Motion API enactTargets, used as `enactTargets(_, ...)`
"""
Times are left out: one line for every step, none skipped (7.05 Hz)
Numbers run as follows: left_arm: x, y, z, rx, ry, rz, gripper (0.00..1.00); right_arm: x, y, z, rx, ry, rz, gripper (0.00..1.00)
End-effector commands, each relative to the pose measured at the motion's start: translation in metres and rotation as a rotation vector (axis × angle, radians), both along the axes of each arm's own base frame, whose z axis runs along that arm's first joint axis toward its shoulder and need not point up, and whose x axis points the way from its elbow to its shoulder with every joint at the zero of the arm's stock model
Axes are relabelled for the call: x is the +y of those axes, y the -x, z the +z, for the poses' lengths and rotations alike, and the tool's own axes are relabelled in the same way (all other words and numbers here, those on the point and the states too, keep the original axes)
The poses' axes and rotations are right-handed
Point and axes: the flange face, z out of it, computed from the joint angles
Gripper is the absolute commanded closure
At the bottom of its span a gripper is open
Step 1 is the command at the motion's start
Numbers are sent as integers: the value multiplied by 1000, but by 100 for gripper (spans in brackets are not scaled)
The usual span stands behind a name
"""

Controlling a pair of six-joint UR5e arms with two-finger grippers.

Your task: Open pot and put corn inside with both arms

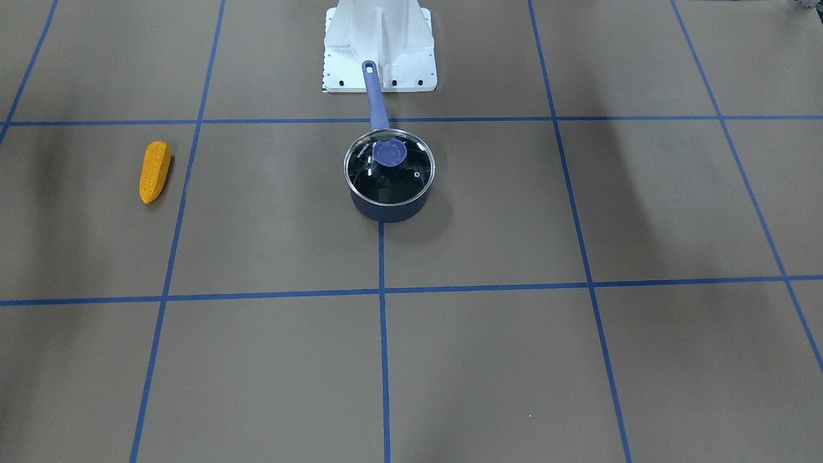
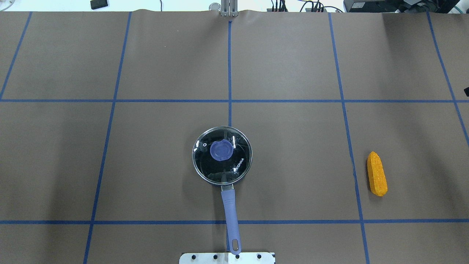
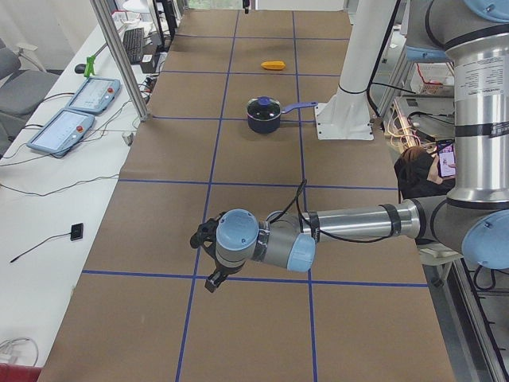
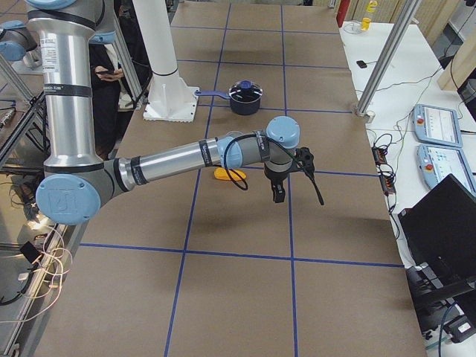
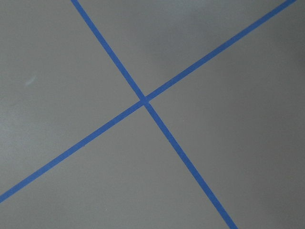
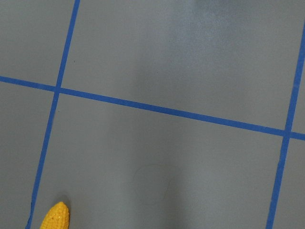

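The dark blue pot [image 1: 388,200] stands mid-table with its glass lid [image 1: 389,168] on; the lid has a lilac knob [image 1: 390,153]. Its long lilac handle [image 2: 231,214] points toward the robot base. The corn [image 2: 377,173] lies flat on the robot's right side, far from the pot; it also shows in the front view [image 1: 155,172] and its tip in the right wrist view [image 6: 55,217]. The left gripper [image 3: 205,259] hovers above the table far from the pot. The right gripper [image 4: 291,177] hovers close to the corn [image 4: 225,174]. Whether either is open or shut, I cannot tell.
The white robot pedestal [image 1: 379,45] stands just behind the pot handle. Blue tape lines grid the brown table. Side benches hold teach pendants [image 3: 79,111] and metal frame posts [image 4: 387,56]. A person [image 3: 417,171] sits behind the robot.
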Motion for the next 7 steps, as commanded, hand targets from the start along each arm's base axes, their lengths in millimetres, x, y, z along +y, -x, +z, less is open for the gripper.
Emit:
enactTargets(0,0,0,0,0,0,1,2,0,4,-1,4,-2,0)
enactTargets(-1,0,-1,0,-1,0,1,-1,1,-2,-8,-6,-4,0)
enactTargets(0,0,2,0,2,1,1,-3,2,-4,-17,-3,-5,0)
enactTargets(-2,0,-1,-1,-1,-1,1,-4,2,4,-3,15,-1,0)
enactTargets(-5,0,-3,-1,-3,-2,1,-5,5,6,-3,33,4,0)
enactTargets(-9,0,-8,5,6,-21,1,-4,15,5,-3,39,-9,0)
enactTargets(-10,0,-11,6,4,-23,1,-5,18,3,1,40,-8,0)
